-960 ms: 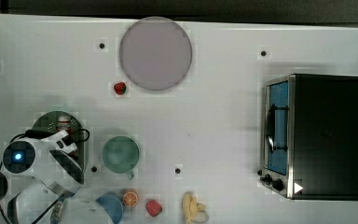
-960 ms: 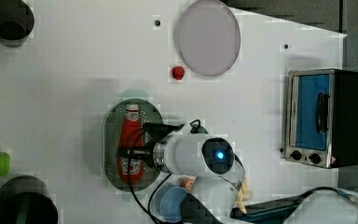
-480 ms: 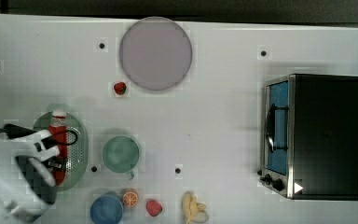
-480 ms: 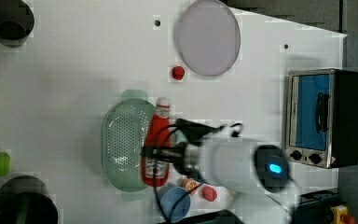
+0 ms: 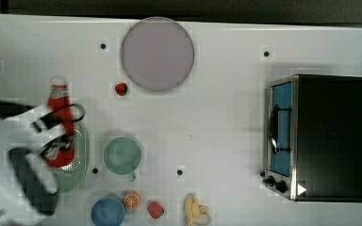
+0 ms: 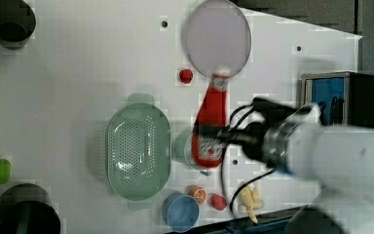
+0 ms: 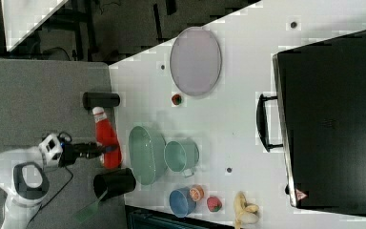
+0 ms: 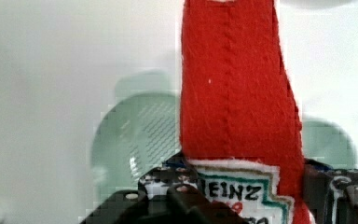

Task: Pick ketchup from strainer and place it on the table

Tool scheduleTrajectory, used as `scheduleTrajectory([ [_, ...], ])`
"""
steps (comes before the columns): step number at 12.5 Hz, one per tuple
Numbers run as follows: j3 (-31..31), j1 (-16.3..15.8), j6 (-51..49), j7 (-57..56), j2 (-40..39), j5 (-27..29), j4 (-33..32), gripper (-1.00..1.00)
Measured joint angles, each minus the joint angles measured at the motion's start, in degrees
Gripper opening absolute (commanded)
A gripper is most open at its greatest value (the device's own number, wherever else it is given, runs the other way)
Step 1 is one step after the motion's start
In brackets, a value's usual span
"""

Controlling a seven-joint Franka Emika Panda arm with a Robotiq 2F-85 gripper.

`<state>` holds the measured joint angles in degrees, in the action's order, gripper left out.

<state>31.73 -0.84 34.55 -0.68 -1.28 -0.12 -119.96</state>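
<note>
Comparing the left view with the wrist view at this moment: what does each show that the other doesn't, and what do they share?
Only the left view shows the black-and-silver toaster oven, the blue cup and the banana. Only the wrist view shows the lettering on the white-and-red label. Both show the grey-lilac round plate, just its edge in the wrist view, the small red ketchup bottle, clamped in the gripper, and the empty pale green oval plastic strainer on the white table.

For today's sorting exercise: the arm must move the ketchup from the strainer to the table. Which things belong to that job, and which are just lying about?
Job:
ketchup, held lifted in the gripper
strainer
table

Lying about:
grey-lilac plate
green cup
blue cup
strawberry
banana
toaster oven
</note>
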Motion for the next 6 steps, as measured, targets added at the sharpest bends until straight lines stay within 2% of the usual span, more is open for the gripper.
scheduleTrajectory([
  [3,-9.57,2.07,-0.76,-8.25,-0.88,0.11,-1.34,0.25],
  [6,-19.32,6.55,-0.7,-15.06,-3.5,-0.07,-2.46,0.25],
])
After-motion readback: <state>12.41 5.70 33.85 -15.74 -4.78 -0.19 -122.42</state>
